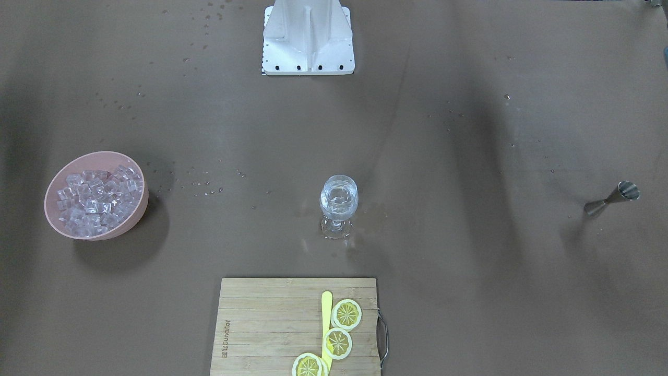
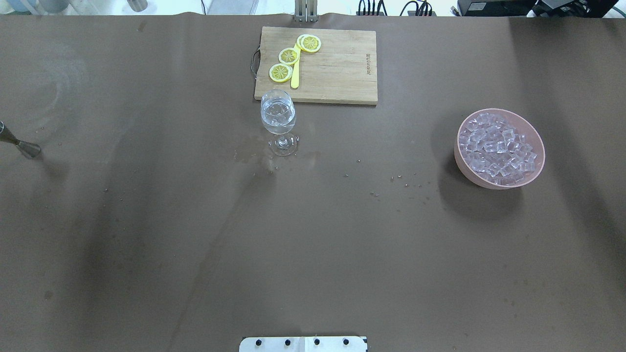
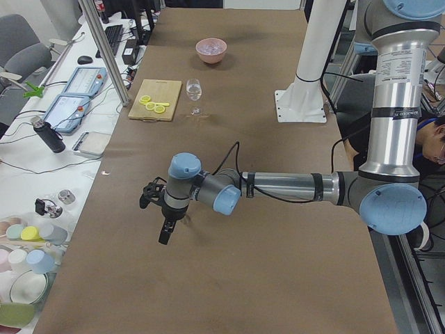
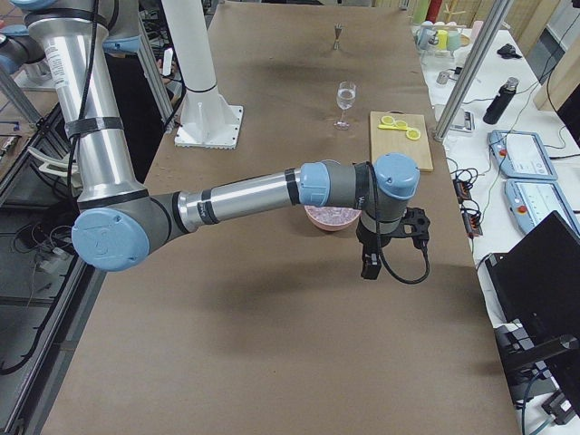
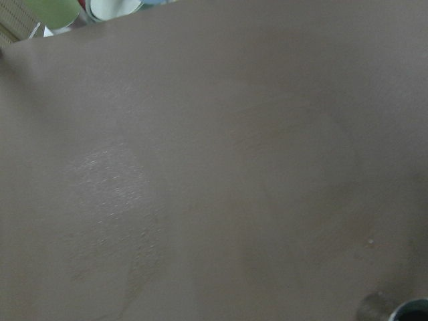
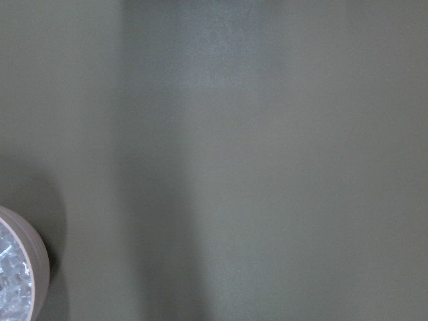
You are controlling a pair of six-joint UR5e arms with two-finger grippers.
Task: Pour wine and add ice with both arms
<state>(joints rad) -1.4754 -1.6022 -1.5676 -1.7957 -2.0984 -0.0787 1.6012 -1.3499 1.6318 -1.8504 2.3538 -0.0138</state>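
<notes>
We think the biggest danger is to the clear stemmed wine glass (image 1: 339,201). It stands tall on a thin stem, well apart from both sets of jaws and about midway between them. The brown bench (image 1: 469,292) looks wet around its foot. A small bump from either arm could knock it over. If both arms come to it together, they could also hit each other above it.

The ice (image 1: 96,196), a heap of small clear cubes, fills the round pink bowl (image 1: 135,216). The bowl sits near the right jaws, off to one side, and only its edge shows in the right wrist view. The cubes look smooth, so one could slip out of the jaws and skid away. A hard push down could tip the bowl.

The small shiny metal measuring cup (image 1: 613,198), shaped like two cones, stands near the left jaws. It is thin in the middle and could fall over when touched.

The grey left arm (image 3: 292,186) and the grey right arm (image 4: 245,195) hang well above the bench. Both the left jaws and the right jaws are apart.

Past the glass, farther from both jaws, lies a wooden cutting board (image 1: 261,324) with yellow lemon slices (image 1: 346,314) and a thin yellow stick (image 1: 326,305). We see no wine bottle.
</notes>
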